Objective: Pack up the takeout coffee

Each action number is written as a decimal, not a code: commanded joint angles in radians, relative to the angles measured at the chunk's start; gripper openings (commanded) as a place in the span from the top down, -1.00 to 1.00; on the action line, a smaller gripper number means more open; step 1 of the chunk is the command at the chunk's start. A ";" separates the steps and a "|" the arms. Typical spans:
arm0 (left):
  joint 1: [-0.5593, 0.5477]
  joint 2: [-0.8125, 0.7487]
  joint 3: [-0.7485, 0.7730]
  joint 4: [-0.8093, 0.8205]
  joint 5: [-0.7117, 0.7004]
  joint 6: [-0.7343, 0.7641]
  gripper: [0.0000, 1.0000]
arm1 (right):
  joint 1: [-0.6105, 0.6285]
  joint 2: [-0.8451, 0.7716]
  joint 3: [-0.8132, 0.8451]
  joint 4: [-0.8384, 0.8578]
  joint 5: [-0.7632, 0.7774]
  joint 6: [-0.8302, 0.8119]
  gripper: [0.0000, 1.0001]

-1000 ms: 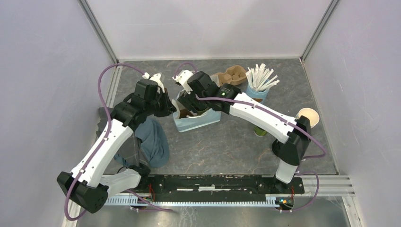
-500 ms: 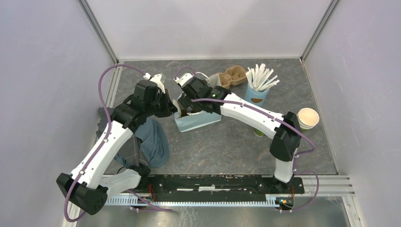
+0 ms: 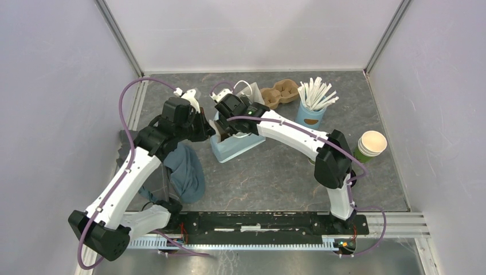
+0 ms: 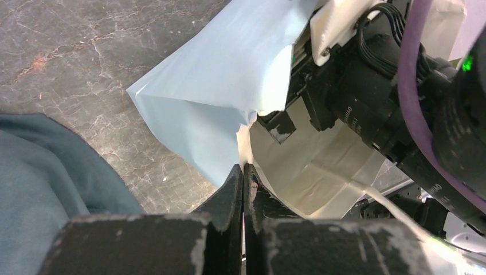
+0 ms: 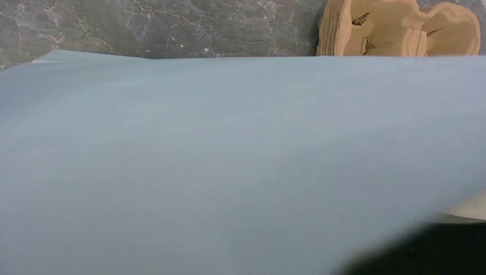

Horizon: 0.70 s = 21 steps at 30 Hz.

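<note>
Bag (image 4: 212,86) edge clenched in left pincer (image 4: 243,175), clear only from its wrist; right pincer (image 3: 228,126) spread wide inside.

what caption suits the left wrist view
Left tool pinches the rim of the blue bag while the right arm reaches inside

We count one light-blue paper bag (image 3: 243,148), one stack of brown pulp cup carriers (image 3: 281,93) and one blue-grey cloth (image 3: 188,172). Cups are more than two: one light-blue cup (image 3: 311,117) of white sticks (image 3: 317,93), which are too crowded to count, and one stack of green cups without lids (image 3: 369,146). Arms are two: left arm (image 3: 129,180), right arm (image 3: 292,134).
</note>
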 commanded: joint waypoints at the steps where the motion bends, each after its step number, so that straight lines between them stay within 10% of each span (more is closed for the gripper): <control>1: -0.003 -0.004 -0.010 -0.002 0.016 0.048 0.96 | -0.008 0.016 0.028 0.053 -0.002 -0.019 -0.82; 21: -0.003 0.033 0.014 -0.037 -0.067 0.018 0.96 | -0.007 -0.194 -0.016 0.186 -0.022 -0.094 -0.05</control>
